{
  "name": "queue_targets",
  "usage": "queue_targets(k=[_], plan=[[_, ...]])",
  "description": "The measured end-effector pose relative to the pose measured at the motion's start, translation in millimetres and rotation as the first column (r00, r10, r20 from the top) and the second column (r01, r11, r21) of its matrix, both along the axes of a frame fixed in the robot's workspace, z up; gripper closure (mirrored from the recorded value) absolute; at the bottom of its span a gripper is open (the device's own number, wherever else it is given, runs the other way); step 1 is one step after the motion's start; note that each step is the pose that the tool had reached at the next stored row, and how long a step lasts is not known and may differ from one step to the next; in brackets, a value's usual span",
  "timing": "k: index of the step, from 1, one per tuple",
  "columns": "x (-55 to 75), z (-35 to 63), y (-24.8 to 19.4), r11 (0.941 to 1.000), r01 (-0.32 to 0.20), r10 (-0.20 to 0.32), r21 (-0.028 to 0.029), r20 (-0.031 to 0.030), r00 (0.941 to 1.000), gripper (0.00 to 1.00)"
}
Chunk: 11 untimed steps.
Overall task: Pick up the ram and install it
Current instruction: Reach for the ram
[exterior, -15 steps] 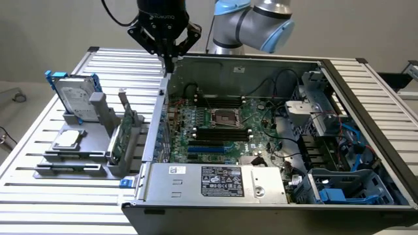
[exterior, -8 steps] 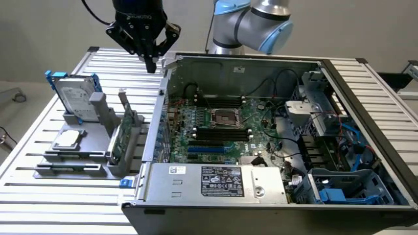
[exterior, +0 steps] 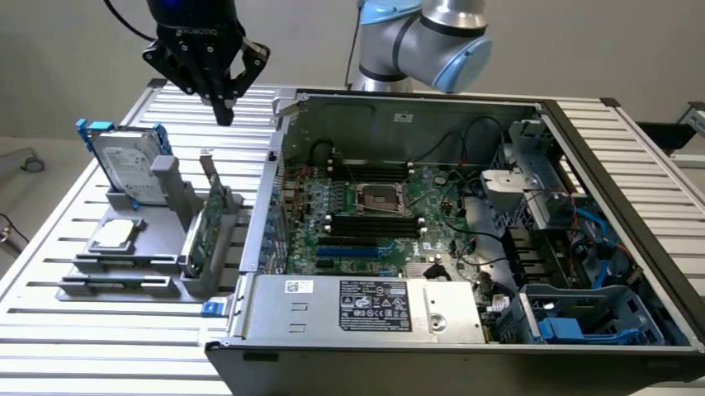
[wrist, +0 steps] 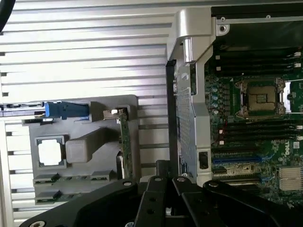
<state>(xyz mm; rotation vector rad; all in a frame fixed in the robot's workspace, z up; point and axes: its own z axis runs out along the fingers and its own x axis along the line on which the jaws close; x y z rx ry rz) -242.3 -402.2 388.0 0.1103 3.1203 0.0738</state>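
Tool [exterior: 224, 107] black, pale lettering on body. Arm [exterior: 424, 37] pale blue caps, silver tubes. Desk [exterior: 66, 338] silvery white, ribbed in parallel slats. Holder [exterior: 132, 276] plain grey. Hard drive [exterior: 124, 161] silver with white label, blue bracket [exterior: 94, 128] at side. Processor [exterior: 115, 235] silver square. Expansion card [exterior: 210, 227] green. Motherboard [exterior: 441, 223] green; memory slots [exterior: 375, 227] black, one long slot [exterior: 350, 247] blue. Power supply [exterior: 364, 305] silver, black-and-white label. Drive cage [exterior: 567, 330] blue. Case rim [exterior: 615, 206] dark grey.
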Motion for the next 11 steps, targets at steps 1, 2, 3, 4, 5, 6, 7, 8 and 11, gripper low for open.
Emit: queue_targets(k=[1,2,3,4,5,6,7,8,11], plan=[[-3.6,-0.6,-0.1,1.0,0.0,0.0,-0.0012,-0.0006,1.0,0.89],[-7.4,-1.3,-0.3,1.0,0.0,0.0,-0.0025,-0.0011,1.0,0.89],[-10.5,-1.9,-0.4,1.0,0.0,0.0,-0.0035,-0.0016,1.0,0.89],[-13.6,-2.5,-0.5,1.0,0.0,0.0,-0.005,-0.0025,1.0,0.89],[-16.3,-3.0,-0.6,1.0,0.0,0.0,-0.0071,-0.0037,1.0,0.89],[-19.2,-3.5,-0.7,1.0,0.0,0.0,-0.0096,-0.0052,1.0,0.89],[-21.9,-4.0,-0.8,0.9999,0.0,0.0,-0.0121,-0.0065,1.0,0.89],[-24.8,-4.4,-0.9,0.9999,0.0,0.0,-0.0146,-0.0078,1.0,0.89],[-33.4,-5.8,-1.1,0.9997,0.0,0.0,-0.0234,-0.012,0.9999,0.89]])
